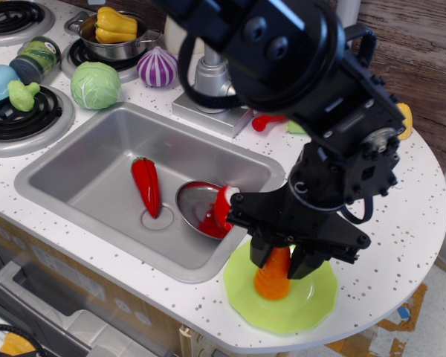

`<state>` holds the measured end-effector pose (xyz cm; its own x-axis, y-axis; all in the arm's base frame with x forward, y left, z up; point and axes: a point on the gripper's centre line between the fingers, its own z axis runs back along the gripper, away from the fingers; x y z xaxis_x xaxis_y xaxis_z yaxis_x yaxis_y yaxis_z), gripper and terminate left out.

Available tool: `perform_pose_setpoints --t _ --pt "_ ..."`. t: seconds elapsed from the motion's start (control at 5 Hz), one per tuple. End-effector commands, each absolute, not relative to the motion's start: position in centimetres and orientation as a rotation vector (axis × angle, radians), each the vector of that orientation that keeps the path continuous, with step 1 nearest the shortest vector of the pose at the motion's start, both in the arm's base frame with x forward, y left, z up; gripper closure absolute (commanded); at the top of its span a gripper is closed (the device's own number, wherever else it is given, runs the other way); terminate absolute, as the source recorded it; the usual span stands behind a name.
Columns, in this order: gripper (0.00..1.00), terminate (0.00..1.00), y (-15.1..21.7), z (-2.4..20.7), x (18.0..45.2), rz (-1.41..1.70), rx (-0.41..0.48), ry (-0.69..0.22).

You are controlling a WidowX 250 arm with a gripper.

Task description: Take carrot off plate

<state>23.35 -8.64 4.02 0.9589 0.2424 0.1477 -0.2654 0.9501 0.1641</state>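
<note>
Pincer point(280, 262) down over the plate point(312, 312), its two black fingers pinching the carrot point(273, 277) by the upper part from left and right. Carrot upright, base on the plate, a little left of the plate's middle; tip hidden between the fingers. Plate on the speckled surface point(401, 223) at the near right corner, just right of the sink point(97, 178).

In the sink: red pepper point(146, 185) lying by the drain; metal bowl point(197, 208) right of it, with a red-and-white toy point(221, 210) at its right rim, partly behind the arm.

Far left: cabbage point(95, 84) beside the burners, purple onion point(157, 67) to its right, pot point(119, 43) holding a yellow pepper point(115, 24). Tap point(208, 82) behind the sink. Corn point(406, 120) barely visible at far right, behind the arm
</note>
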Motion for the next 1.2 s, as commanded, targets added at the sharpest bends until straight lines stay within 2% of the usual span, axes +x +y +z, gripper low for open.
perform_pose_setpoints --t 0.0,0.4,0.6,0.8,1.0 --pt "1.0 0.0 -7.2 6.5 26.8 0.178 0.191 -0.16" --pt "1.0 0.0 -6.3 6.1 32.3 0.06 0.164 -0.199" --pt "1.0 0.0 -6.5 5.7 32.9 0.049 0.148 -0.222" --pt "0.0 0.0 -6.9 5.7 32.9 0.047 0.11 -0.265" --pt "0.0 0.0 -6.9 5.7 32.9 0.047 0.11 -0.265"
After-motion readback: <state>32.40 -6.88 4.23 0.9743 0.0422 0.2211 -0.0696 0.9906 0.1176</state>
